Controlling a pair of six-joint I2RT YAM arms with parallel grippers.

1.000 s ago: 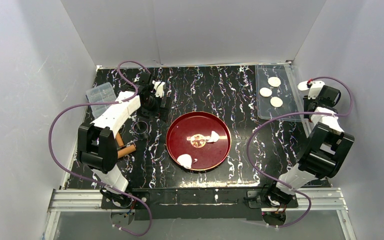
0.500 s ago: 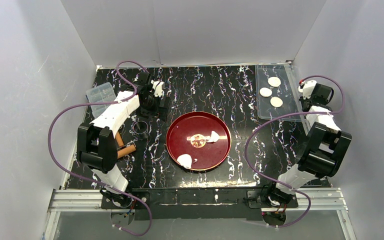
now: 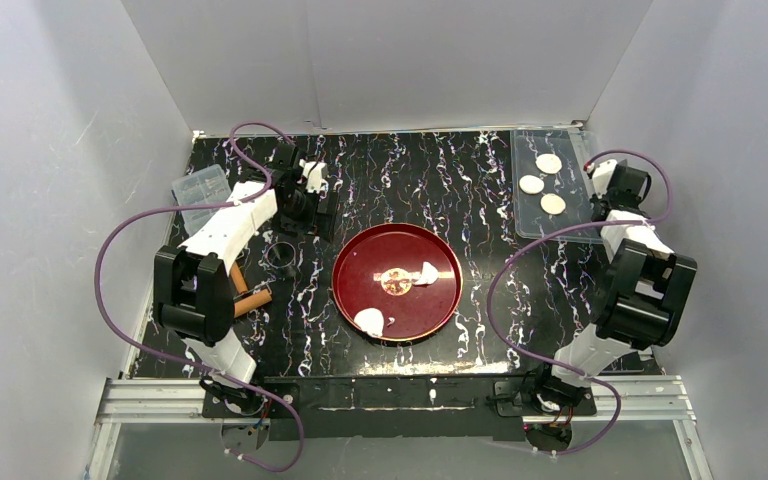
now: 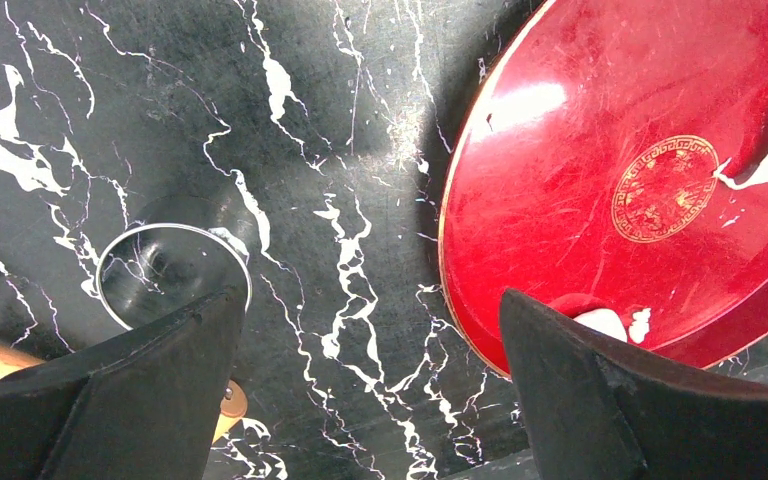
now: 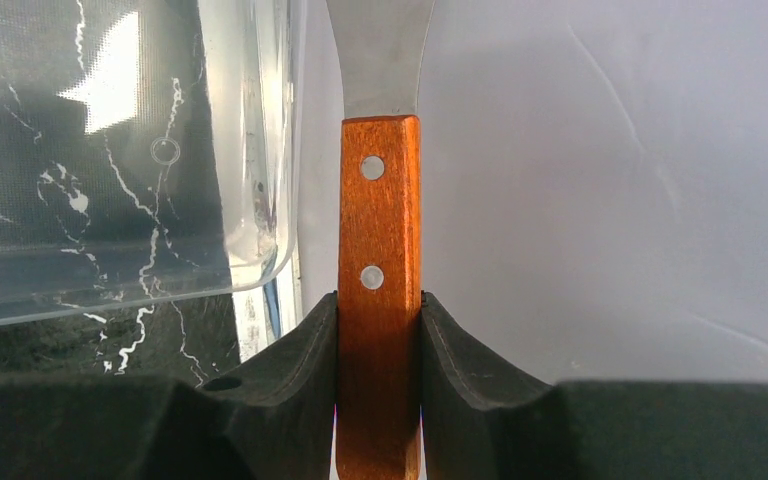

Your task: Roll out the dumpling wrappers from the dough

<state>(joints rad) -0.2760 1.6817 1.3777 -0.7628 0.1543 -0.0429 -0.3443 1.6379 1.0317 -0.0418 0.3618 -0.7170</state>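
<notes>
A black table [image 3: 430, 170] veined with white marbling sits boxed in by plain pale grey panels: left wall [image 3: 50, 150], far wall [image 3: 390, 60], right wall [image 3: 730, 120]. An aluminium rail [image 3: 150, 398] edges its near side. Soft, even light.

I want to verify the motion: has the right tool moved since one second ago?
Yes. The right tool, gripping a wooden-handled spatula, has shifted left, toward the right edge of the clear tray.

You see a red plate [image 3: 360, 268] on the black marbled surface [image 3: 440, 180], a clear cup [image 3: 282, 256] left of it, a clear tray [image 3: 530, 222] and a spatula [image 5: 380, 230] far right.
</notes>
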